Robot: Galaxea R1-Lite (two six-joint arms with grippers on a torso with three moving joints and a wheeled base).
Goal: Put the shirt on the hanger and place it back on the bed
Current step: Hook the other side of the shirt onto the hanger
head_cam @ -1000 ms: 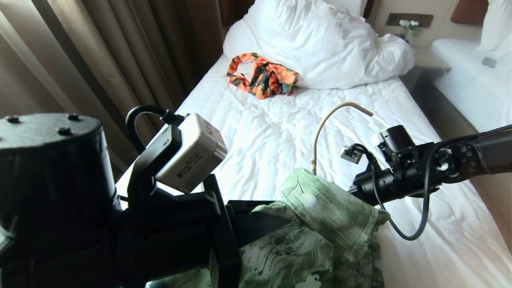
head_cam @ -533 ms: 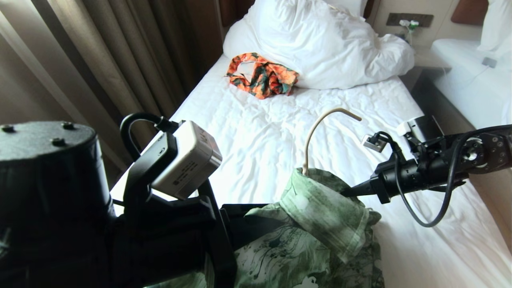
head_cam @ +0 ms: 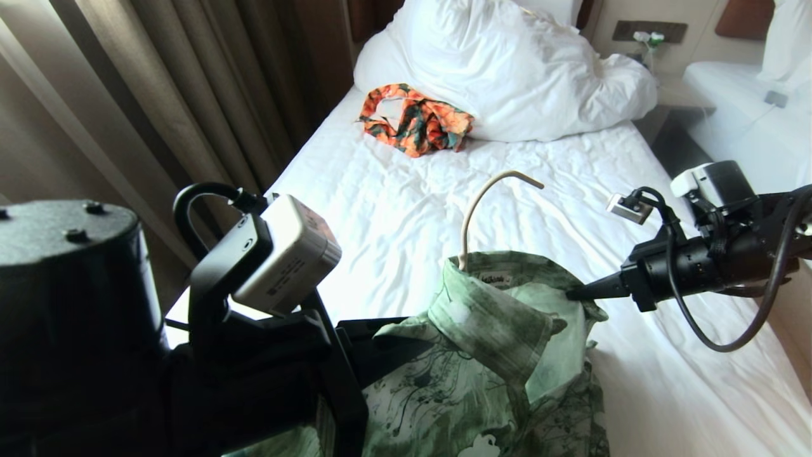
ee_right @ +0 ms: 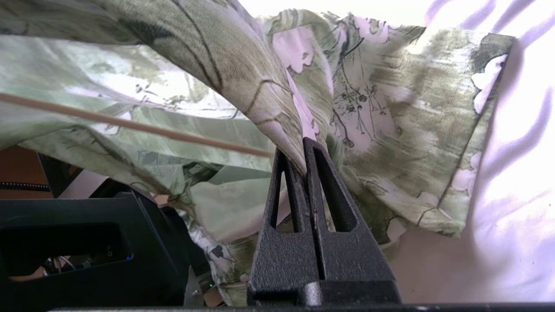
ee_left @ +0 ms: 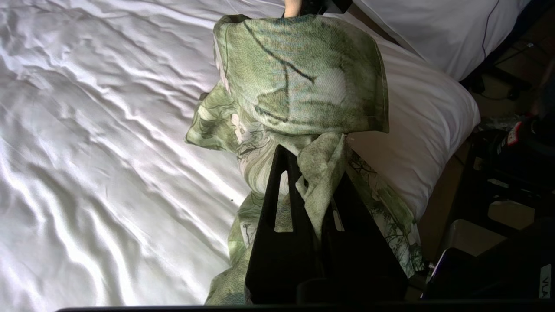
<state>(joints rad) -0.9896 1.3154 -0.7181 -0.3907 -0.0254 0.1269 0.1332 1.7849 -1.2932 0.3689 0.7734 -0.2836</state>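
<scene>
Green-and-white floral cloth fills the near part of the head view: the shirt [head_cam: 501, 355] hangs over the foot end of the bed [head_cam: 406, 216], held up off the wrinkled sheet. The hanger [head_cam: 485, 203] sits inside it, its cream hook rising out of the collar opening and one thin wire arm showing under the fabric in the right wrist view [ee_right: 130, 125]. The right pincer [head_cam: 574, 294] reaches in from the shirt's right side and is clamped tight on a fold at the collar edge (fingers pressed together on the cloth [ee_right: 303, 160]). The left pincer [ee_left: 310, 177] comes in from the shirt's left side and is likewise closed, with a bunch of fabric caught between its black fingers. Beyond the shirt, toward the headboard, an orange and dark green patterned garment [head_cam: 415, 120] lies against the bunched white duvet [head_cam: 507, 70].
</scene>
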